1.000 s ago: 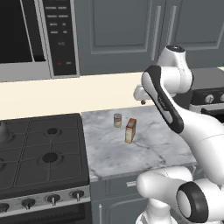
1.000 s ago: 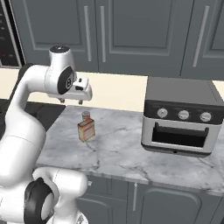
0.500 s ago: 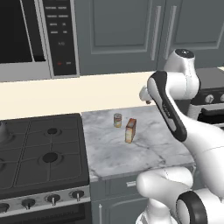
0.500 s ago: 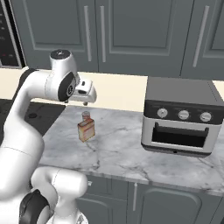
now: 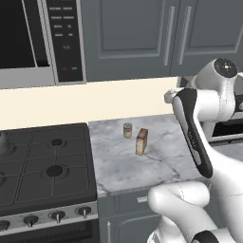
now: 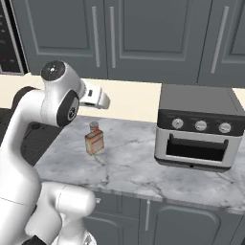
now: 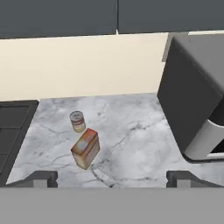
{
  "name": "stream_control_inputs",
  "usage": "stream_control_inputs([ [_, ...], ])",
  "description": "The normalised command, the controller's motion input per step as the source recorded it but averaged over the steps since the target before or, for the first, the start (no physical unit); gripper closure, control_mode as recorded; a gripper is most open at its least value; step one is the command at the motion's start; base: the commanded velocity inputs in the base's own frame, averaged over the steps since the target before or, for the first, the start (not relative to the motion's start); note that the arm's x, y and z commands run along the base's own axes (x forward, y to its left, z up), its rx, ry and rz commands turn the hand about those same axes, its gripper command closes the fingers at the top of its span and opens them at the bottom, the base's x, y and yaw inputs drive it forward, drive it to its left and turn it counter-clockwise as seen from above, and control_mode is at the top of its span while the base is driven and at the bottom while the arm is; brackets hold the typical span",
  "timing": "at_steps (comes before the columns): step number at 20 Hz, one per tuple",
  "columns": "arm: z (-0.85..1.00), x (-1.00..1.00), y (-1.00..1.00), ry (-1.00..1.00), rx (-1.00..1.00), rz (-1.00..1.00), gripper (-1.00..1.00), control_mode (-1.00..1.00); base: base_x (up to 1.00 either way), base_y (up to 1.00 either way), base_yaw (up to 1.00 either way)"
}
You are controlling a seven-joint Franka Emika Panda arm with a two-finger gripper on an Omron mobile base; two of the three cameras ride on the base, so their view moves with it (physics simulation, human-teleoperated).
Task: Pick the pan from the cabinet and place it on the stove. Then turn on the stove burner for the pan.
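At the left of the left base view the stove (image 5: 45, 166) lies with mostly bare grates, its knobs (image 5: 57, 216) along the front strip at the lower left; only a grey object sits on the back burner, so the placing step is, I judge, not yet begun. Right of it, at centre frame, a small can (image 5: 127, 130) and a box (image 5: 141, 141) stand close together on the marble table (image 5: 156, 161). Across the top of the frame the cabinet (image 5: 137, 33) doors are closed, so the pan, if it is inside, is hidden. The hand (image 6: 98, 98) hangs at upper left of the right base view, above the table and below the doors, released with its fingertips (image 7: 39, 178) wide apart and grasping nothing. At right stands the toaster oven (image 6: 198, 129).
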Motion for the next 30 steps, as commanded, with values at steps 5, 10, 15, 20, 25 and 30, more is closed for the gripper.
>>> stream_control_inputs([
  [5,0.64,-0.20,-0.14,-0.27,-0.03,-0.04,-1.00,-1.00,0.00,0.00,0.00],
  [10,0.52,-0.09,-0.03,-0.25,-0.03,-0.01,-1.00,-1.00,0.00,0.00,0.00],
  [15,0.43,-0.02,0.00,-0.25,-0.03,0.00,-1.00,-1.00,0.00,0.00,0.00],
  [20,0.20,0.00,-0.17,-0.27,-0.04,0.00,-1.00,-1.00,0.00,0.00,0.00],
  [25,0.08,0.00,-0.28,-0.21,-0.01,0.00,-1.00,-1.00,0.00,0.00,0.00],
  [30,0.07,0.07,-0.20,-0.14,0.00,0.00,-1.00,-1.00,0.00,0.00,0.00],
])
